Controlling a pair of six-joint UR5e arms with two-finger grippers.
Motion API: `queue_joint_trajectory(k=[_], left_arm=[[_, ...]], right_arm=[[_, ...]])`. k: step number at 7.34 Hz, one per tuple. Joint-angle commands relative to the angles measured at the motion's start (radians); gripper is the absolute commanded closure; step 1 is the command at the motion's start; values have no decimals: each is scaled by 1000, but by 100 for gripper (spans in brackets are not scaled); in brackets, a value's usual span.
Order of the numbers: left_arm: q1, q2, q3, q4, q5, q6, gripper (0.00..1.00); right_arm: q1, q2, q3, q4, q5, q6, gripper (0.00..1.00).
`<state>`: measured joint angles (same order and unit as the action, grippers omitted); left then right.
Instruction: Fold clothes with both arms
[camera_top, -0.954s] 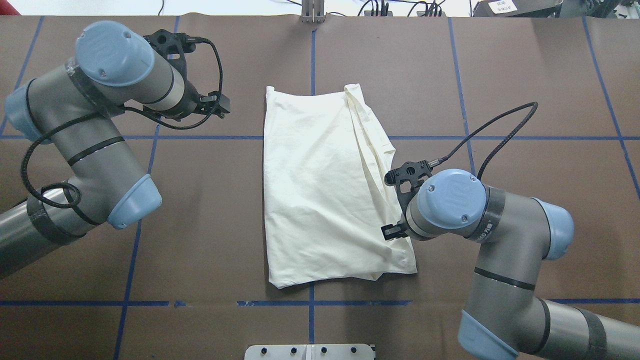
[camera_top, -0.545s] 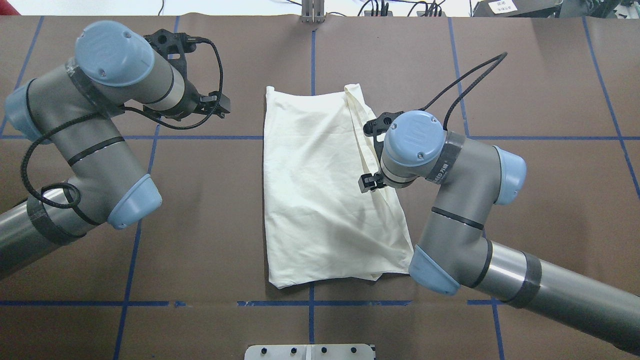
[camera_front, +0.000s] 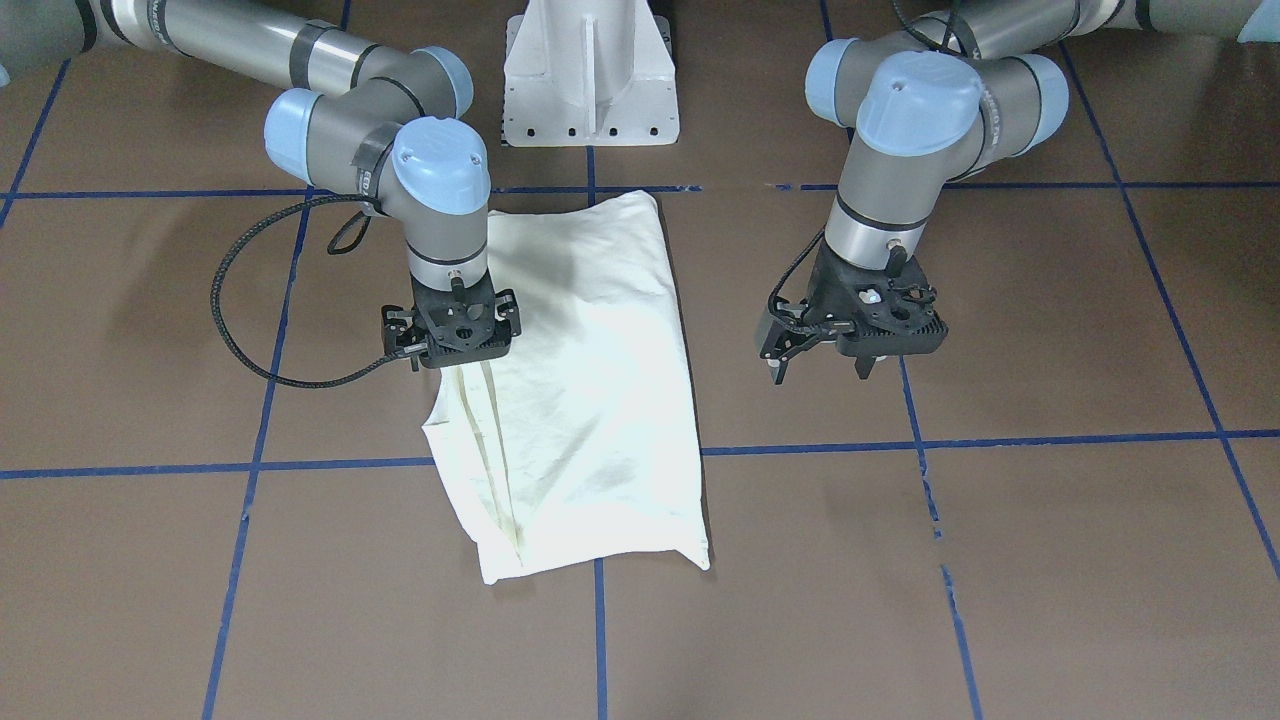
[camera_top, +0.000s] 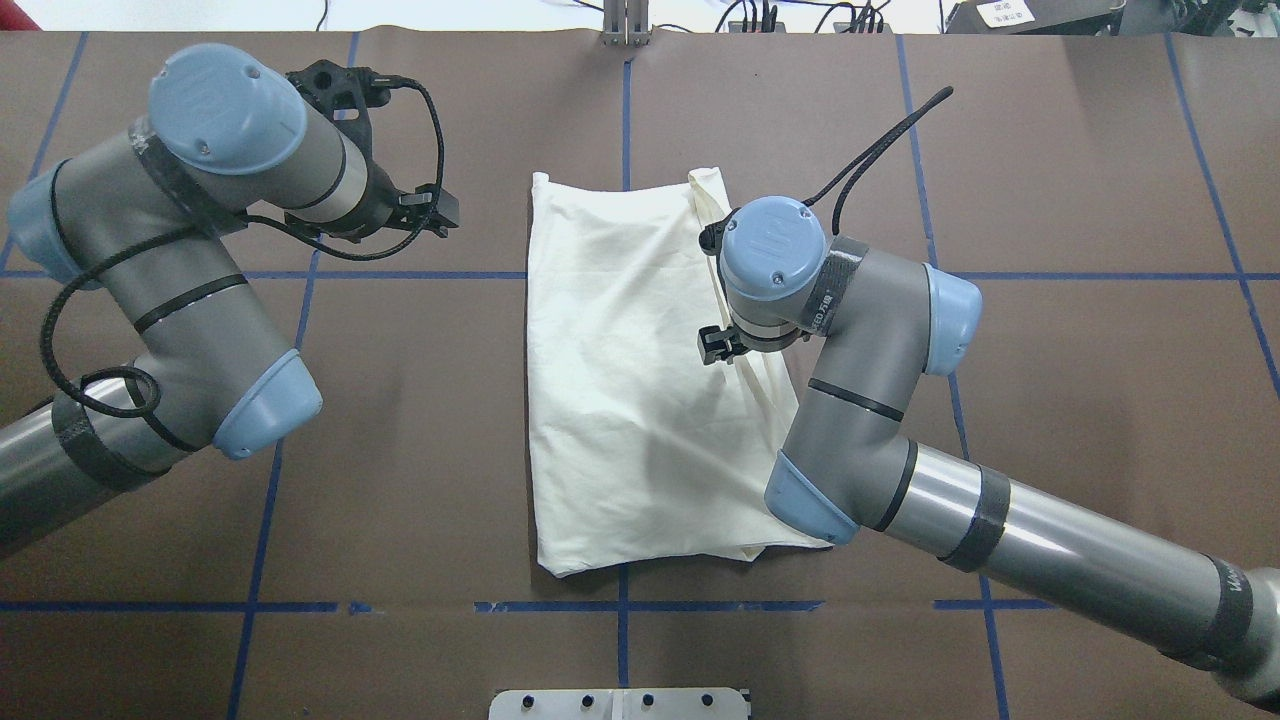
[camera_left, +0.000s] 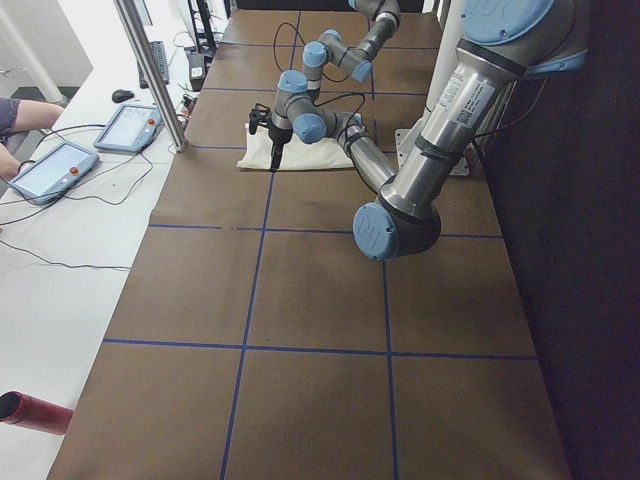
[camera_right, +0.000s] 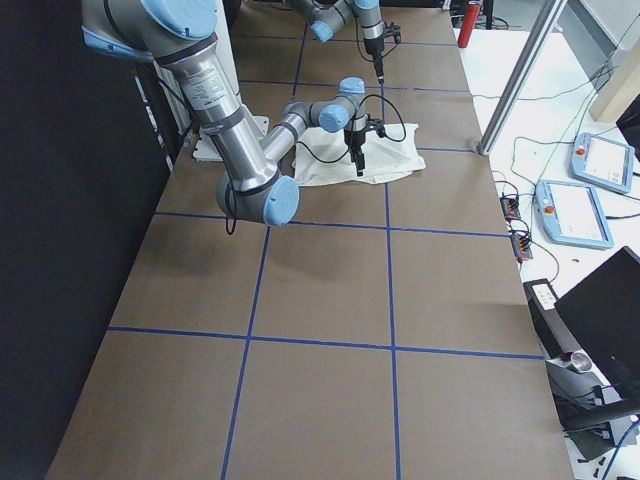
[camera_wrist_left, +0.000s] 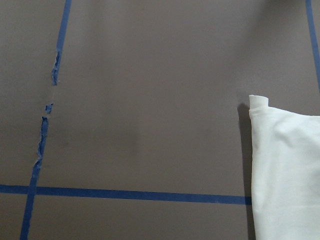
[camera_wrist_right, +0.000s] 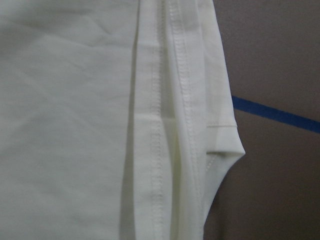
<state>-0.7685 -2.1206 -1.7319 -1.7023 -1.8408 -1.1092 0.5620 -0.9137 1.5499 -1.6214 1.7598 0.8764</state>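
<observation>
Left hand (camera_front: 820, 368) gapes wide over brown, blue-taped table (camera_front: 1000, 560); right hand (camera_front: 451, 345) gapes wide too.

Shirt in the middle of the table, one gripper above it and one beside it.

The shirt (camera_top: 630, 400) is laid flat on the table (camera_top: 1080, 150), in front of the pedestal base (camera_front: 590, 90), and the middle tape line (camera_top: 627, 110) is covered by it. The right gripper (camera_front: 452, 350) is held above the right edge of the shirt, where a folded strip is laid along the side. The left gripper (camera_front: 820, 372) is held above bare table at the left of the shirt, apart from it.
</observation>
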Motion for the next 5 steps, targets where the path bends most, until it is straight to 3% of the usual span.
queue_joint_trajectory(k=[1, 5], left_arm=[[0, -2, 0, 0, 0, 0, 0], [3, -7, -9, 3, -5, -6, 0]], right_arm=[[1, 3, -25, 0, 3, -11, 0], [68, -40, -25, -3, 36, -75, 0]])
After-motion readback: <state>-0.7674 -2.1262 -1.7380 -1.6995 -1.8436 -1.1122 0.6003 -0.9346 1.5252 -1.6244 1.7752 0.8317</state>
